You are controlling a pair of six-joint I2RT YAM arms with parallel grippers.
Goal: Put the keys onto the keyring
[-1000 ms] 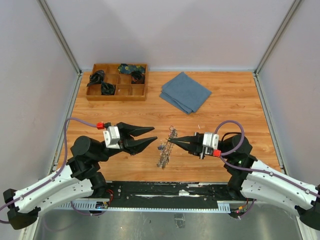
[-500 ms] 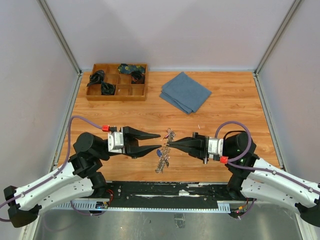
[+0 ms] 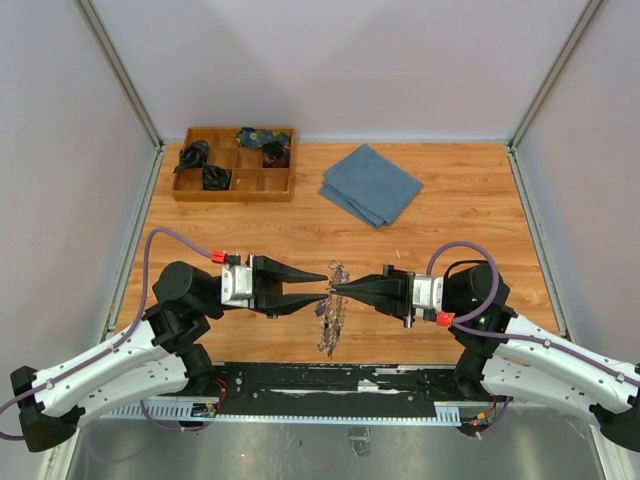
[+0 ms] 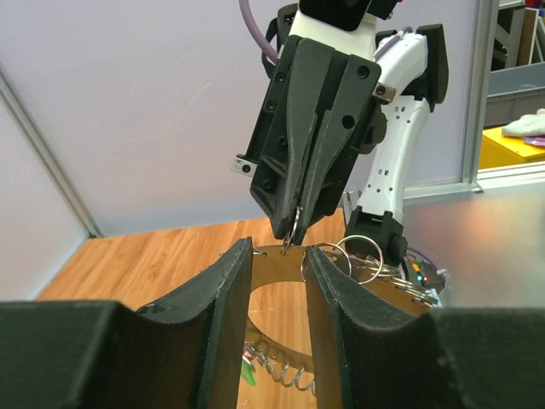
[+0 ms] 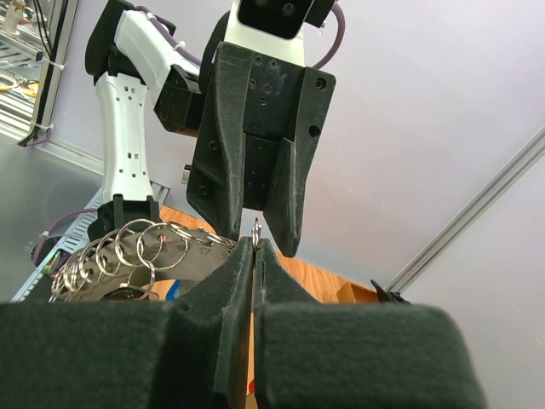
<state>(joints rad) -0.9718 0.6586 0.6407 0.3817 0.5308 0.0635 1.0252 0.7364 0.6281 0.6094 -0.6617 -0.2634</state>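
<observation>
The keyring (image 3: 330, 318) hangs as a silvery bunch of keys between both arms, above the table's near middle. My right gripper (image 3: 334, 289) is shut on a small wire ring (image 4: 292, 230) at the top of that bunch; its edge pokes up between the pads (image 5: 257, 228). That ring passes through a hole in the keyring's flat brown band (image 4: 274, 262). My left gripper (image 3: 322, 285) is open, its fingers (image 4: 228, 290) standing just left of the band and touching nothing. More small rings (image 5: 119, 254) crowd the band. A green tag (image 4: 246, 370) and keys (image 4: 289, 375) dangle below.
A wooden compartment tray (image 3: 233, 185) with dark items stands at the back left. A folded blue cloth (image 3: 371, 184) lies at the back middle. Grey walls enclose the wooden table (image 3: 470, 215) on three sides.
Both grippers have come together over the near middle of the table. The left one moved right, its tips now close to the right one's tips, and its jaws narrowed a little.
</observation>
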